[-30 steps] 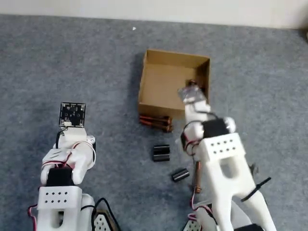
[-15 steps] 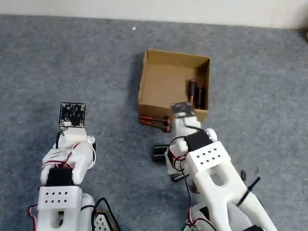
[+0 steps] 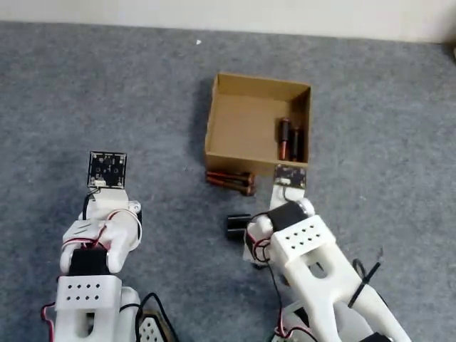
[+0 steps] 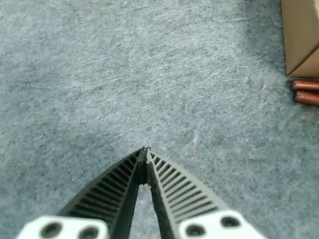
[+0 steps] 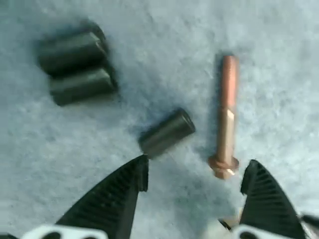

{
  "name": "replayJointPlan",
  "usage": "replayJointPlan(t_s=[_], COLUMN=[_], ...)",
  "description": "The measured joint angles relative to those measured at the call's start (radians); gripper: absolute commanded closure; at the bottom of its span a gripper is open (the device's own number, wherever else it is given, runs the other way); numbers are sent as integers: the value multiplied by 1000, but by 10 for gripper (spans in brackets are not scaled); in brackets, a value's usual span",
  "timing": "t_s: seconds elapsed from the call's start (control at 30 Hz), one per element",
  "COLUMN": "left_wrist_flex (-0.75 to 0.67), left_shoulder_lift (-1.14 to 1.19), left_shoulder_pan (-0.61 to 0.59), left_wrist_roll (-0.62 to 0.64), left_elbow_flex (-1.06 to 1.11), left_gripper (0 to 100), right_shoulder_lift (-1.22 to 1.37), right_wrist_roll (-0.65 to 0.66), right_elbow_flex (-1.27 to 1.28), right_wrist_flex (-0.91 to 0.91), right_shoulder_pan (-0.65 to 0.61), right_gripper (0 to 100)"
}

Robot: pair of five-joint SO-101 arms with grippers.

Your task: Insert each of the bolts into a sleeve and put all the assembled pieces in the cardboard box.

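The cardboard box [image 3: 246, 121] stands open at the middle back, with bolt-and-sleeve pieces [image 3: 288, 140] lying by its right wall. Two copper bolts [image 3: 229, 179] lie against its front wall, also seen as bolts [image 4: 306, 92] beside the box corner [image 4: 301, 35]. In the right wrist view, my right gripper [image 5: 197, 174] is open just above the carpet, a lone black sleeve [image 5: 167, 132] and a copper bolt [image 5: 227, 117] just beyond its fingertips. Two black sleeves [image 5: 75, 67] lie side by side farther off; the pair of sleeves [image 3: 239, 225] sits left of the right arm [image 3: 303, 242]. My left gripper [image 4: 145, 150] is shut and holds nothing.
Grey carpet [image 3: 142, 92] covers the whole table. The left arm [image 3: 100, 239] stays at the near left, well away from the box. Open carpet lies left of the box and to its right.
The right arm has drawn back from over the box toward the near edge and now hangs over the loose sleeve and bolt. The pieces in the box are uncovered. The left arm has not moved.
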Motion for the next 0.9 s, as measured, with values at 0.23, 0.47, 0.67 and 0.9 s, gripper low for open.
replayJointPlan(t_s=[0.23,0.47,0.67,0.9], left_wrist_flex=[0,0,0,0], left_shoulder_lift=[0,0,0,-2], left_shoulder_pan=[0,0,0,0], left_wrist_roll=[0,0,0,0], left_elbow_flex=[0,0,0,0], left_gripper=[983,983,983,983], right_shoulder_lift=[87,195,232,213], right_wrist_roll=[-48,-49,-51,-51], right_elbow_flex=[97,89,103,106], right_wrist_flex=[-187,-232,-282,-282], right_shoulder_pan=[-34,-38,-32,-31], right_gripper=[732,854,995,995])
